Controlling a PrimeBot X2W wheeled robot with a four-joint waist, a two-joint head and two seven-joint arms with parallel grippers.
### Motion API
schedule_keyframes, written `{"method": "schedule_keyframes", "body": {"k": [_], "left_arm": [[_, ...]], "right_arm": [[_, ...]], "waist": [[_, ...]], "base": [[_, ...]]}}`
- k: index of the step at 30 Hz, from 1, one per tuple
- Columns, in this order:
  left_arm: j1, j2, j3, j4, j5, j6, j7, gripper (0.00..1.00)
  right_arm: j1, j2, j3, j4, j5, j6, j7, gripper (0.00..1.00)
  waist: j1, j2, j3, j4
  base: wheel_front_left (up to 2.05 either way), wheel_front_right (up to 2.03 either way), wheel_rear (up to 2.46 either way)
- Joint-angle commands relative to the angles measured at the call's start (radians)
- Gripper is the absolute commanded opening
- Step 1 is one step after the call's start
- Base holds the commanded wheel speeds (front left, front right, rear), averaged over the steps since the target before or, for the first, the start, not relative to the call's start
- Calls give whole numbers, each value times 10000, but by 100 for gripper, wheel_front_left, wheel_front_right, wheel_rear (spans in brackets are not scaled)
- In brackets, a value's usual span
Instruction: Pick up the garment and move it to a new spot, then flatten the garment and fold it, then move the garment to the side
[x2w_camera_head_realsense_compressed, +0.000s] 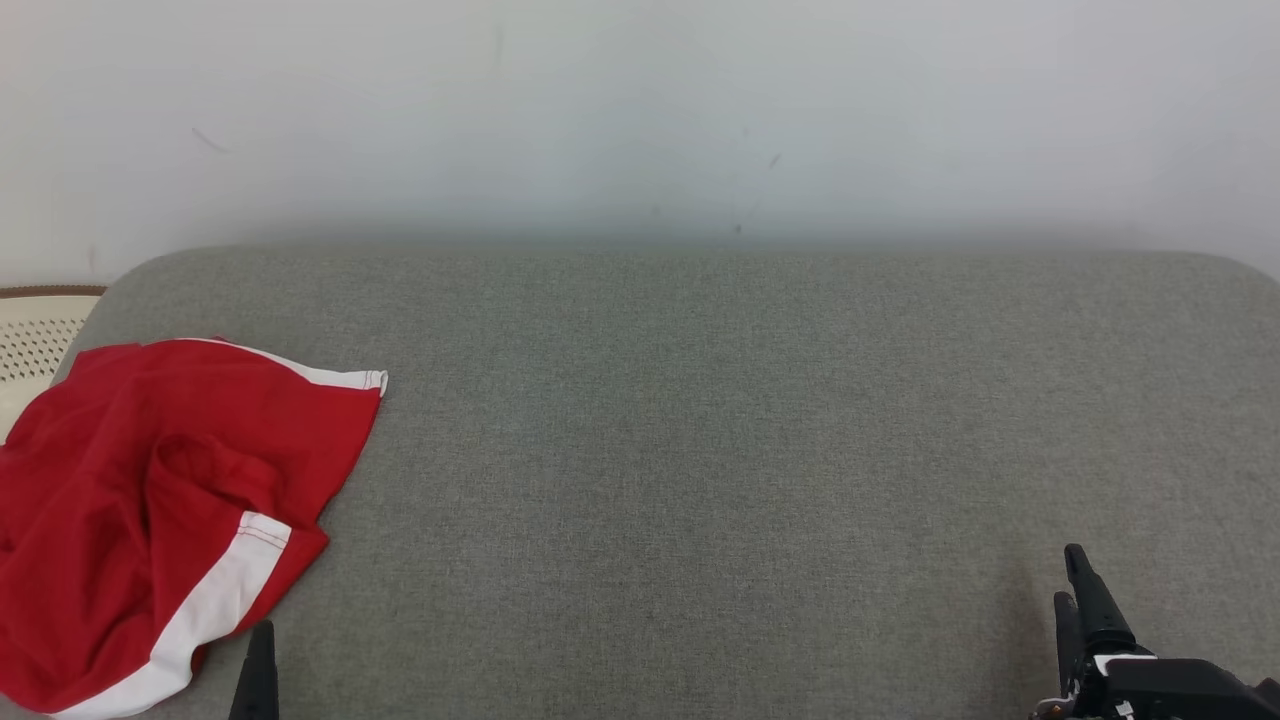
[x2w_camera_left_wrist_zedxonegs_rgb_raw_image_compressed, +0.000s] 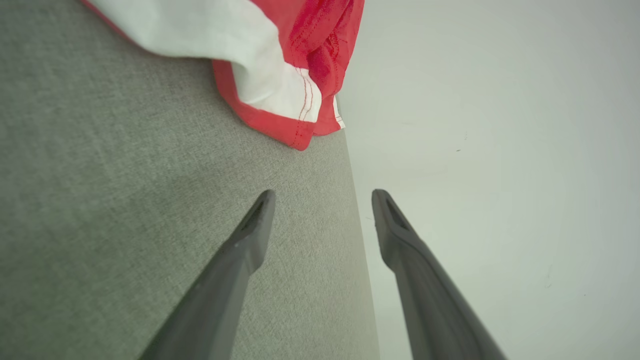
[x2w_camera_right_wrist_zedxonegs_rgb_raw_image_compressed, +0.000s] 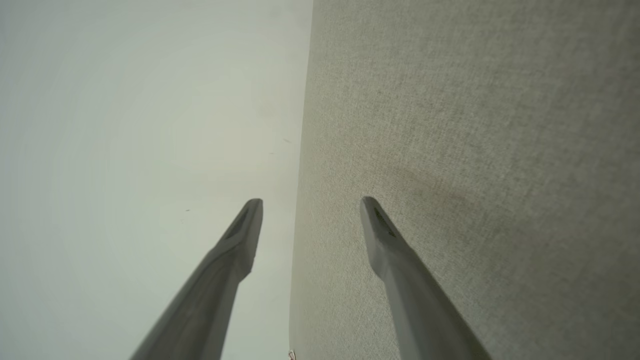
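A crumpled red garment (x2w_camera_head_realsense_compressed: 150, 500) with white bands lies on the grey cushion (x2w_camera_head_realsense_compressed: 700, 450) at the far left, partly over the cushion's left edge. In the left wrist view the garment (x2w_camera_left_wrist_zedxonegs_rgb_raw_image_compressed: 280, 75) lies just beyond my left gripper (x2w_camera_left_wrist_zedxonegs_rgb_raw_image_compressed: 322, 200), whose fingers stand apart with nothing between them. In the head view one finger of my left gripper (x2w_camera_head_realsense_compressed: 262, 660) rises at the bottom edge, right beside the garment's lower white band. My right gripper (x2w_camera_head_realsense_compressed: 1070, 585) sits at the lower right over bare cushion. In its own wrist view my right gripper (x2w_camera_right_wrist_zedxonegs_rgb_raw_image_compressed: 310, 205) is open and holds nothing.
A pale wall (x2w_camera_head_realsense_compressed: 640, 120) runs behind the cushion's far edge. A cream perforated basket or chair back (x2w_camera_head_realsense_compressed: 35, 335) stands at the far left, beyond the cushion's rounded corner. Bare grey fabric stretches from the garment to the right side.
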Motion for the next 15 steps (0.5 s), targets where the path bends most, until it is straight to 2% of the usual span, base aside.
{"method": "schedule_keyframes", "body": {"k": [1, 15], "left_arm": [[-97, 87, 29, -185, 154, -8, -43, 100], [48, 92, -123, -466, 3254, 221, -613, 100]], "right_arm": [[-229, -124, 66, -192, -98, 1, -44, 100], [-178, -339, 781, -321, -2845, 2, -667, 100]], "waist": [[0, 0, -2, 0], [0, 0, 26, -70]], "base": [[0, 0, 0], [0, 0, 0]]}}
